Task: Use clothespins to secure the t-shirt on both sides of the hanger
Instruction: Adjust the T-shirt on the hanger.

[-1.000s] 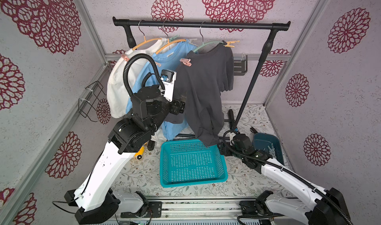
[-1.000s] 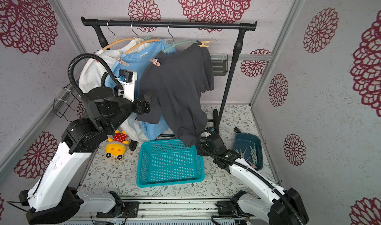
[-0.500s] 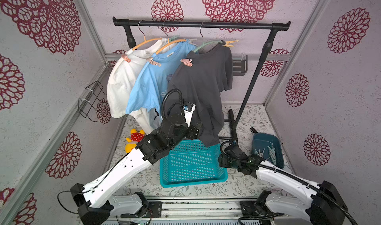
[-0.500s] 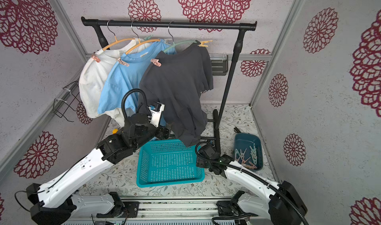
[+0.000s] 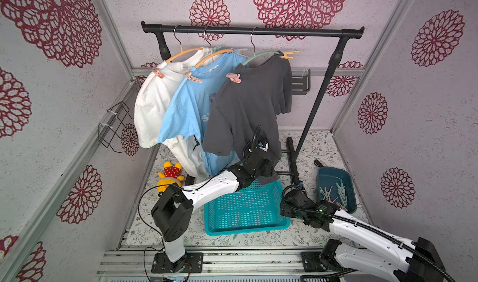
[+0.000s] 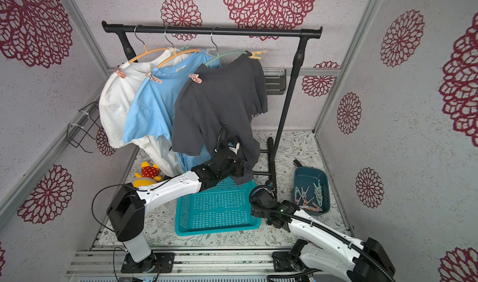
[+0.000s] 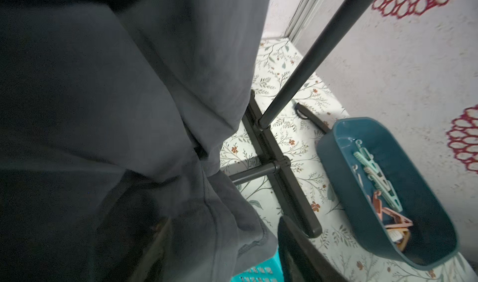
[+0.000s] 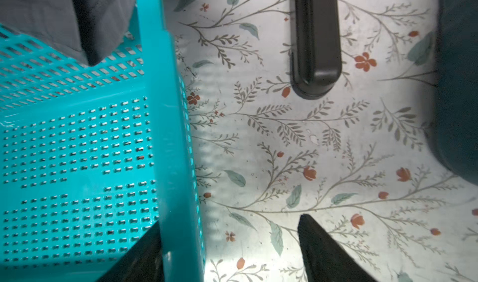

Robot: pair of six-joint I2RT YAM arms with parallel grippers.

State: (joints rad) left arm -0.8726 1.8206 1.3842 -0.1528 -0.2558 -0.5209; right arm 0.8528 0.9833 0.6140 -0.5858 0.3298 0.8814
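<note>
Top views: the dark t-shirt hangs on the green hanger at upper centre, with a pink clothespin on one shoulder and a yellow clothespin on the other. I judge the pinning done; the next move calls for drawing clear without snagging the hem. My left gripper sits at frame centre against that hem, well below both pins.
Left wrist view: both fingers show, one dark against the cloth, but I cannot tell the jaw width.
Right wrist view: my right gripper stands wide and empty by the basket wall
</note>
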